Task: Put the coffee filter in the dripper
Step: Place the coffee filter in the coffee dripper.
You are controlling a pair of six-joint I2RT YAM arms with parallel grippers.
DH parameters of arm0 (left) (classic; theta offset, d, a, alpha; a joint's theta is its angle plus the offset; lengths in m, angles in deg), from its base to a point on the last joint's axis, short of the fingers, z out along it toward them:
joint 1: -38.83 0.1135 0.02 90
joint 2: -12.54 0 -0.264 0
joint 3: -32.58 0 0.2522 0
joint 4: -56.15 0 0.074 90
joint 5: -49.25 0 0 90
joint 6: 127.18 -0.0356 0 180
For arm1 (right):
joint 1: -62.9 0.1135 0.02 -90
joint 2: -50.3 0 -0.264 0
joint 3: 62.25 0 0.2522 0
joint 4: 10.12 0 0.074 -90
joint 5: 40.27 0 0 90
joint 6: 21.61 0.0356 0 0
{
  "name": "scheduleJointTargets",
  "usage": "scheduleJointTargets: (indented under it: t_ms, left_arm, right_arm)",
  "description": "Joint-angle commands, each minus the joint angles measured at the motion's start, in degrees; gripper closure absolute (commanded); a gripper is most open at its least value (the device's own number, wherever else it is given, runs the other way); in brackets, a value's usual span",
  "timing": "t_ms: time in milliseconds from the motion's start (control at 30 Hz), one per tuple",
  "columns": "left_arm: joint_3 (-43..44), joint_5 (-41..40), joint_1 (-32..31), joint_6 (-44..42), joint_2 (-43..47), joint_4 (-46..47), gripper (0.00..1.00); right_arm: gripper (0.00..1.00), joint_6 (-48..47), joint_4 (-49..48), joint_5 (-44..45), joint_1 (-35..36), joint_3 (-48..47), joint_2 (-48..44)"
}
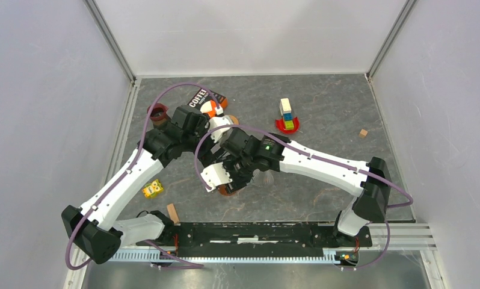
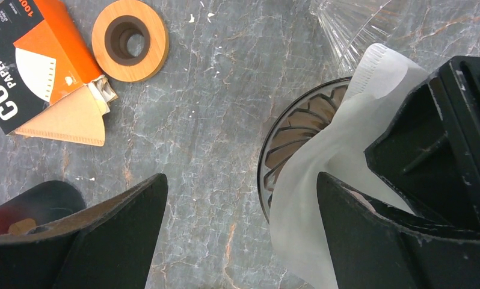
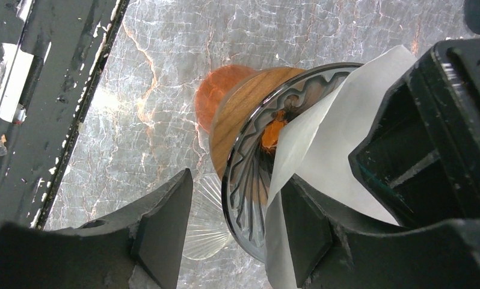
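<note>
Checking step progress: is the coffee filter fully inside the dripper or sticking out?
Partly in: the coffee filter dips into the dripper, but one side hangs out over its rim.

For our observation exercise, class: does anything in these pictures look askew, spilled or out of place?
The white coffee filter sits askew: it is folded and only partly inside the dripper, and its top edge pokes out over the rim. Farther off, brown filters spill out of the open filter packet.

One dripper [image 2: 292,133], one white filter [image 2: 346,141], one box [image 2: 18,72]
</note>
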Motion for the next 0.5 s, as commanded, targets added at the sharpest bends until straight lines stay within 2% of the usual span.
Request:
scheduleJointTargets:
  t_ms: [0,467]
  left_arm:
    - [1.78,3.74,0.71,0.41,1.02,0.28,0.0]
    - [-3.98,-0.64,1.5,0.47,-1.89,7.87,0.0]
  right_arm:
    - [0.38,0.4,-0.66,-1.25,-0.23,-1.76,-1.22]
    - [0.39,-0.5,-0.95,-2.28,-0.24,0.94,0.29]
